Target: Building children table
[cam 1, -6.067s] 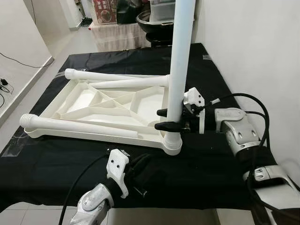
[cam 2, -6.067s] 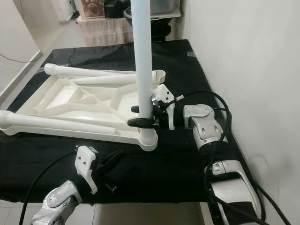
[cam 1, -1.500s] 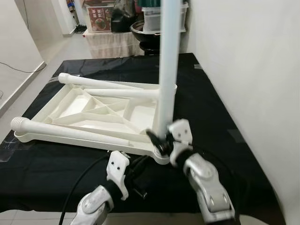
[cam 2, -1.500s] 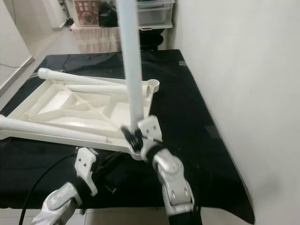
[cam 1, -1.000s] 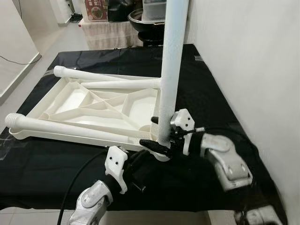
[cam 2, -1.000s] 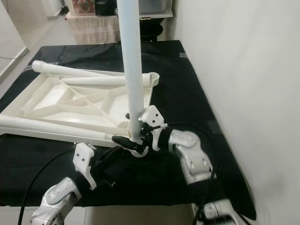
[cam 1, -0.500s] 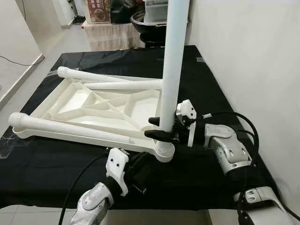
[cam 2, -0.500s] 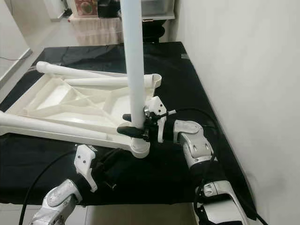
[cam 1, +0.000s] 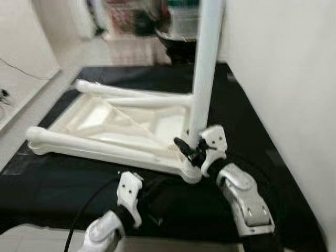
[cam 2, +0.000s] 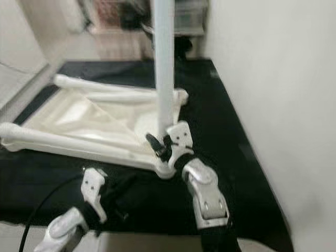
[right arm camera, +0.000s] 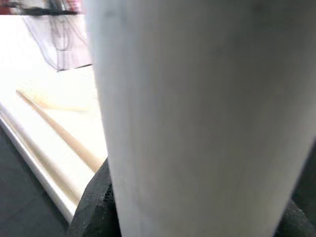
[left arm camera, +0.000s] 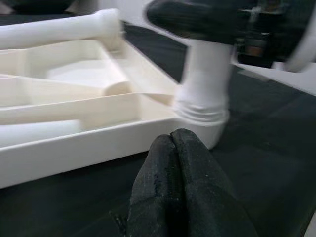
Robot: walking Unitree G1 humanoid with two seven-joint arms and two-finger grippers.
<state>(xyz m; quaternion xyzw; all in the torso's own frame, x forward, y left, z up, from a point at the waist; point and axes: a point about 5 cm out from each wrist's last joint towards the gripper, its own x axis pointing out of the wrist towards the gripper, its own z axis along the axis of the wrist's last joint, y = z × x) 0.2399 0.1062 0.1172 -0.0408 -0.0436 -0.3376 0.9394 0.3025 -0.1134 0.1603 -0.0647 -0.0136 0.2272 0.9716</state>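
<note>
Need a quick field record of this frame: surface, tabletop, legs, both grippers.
surface: black cloth, white wall on robot's right
tabletop: white table top, upside down, ribs facing up
upright leg: white leg standing in the near right corner socket
loose legs: three white legs lying across the tabletop
right gripper: right gripper shut on the upright leg, low near the socket
left gripper: left gripper shut, empty, over the cloth just before the tabletop's near edge
image: head views blurred
</note>
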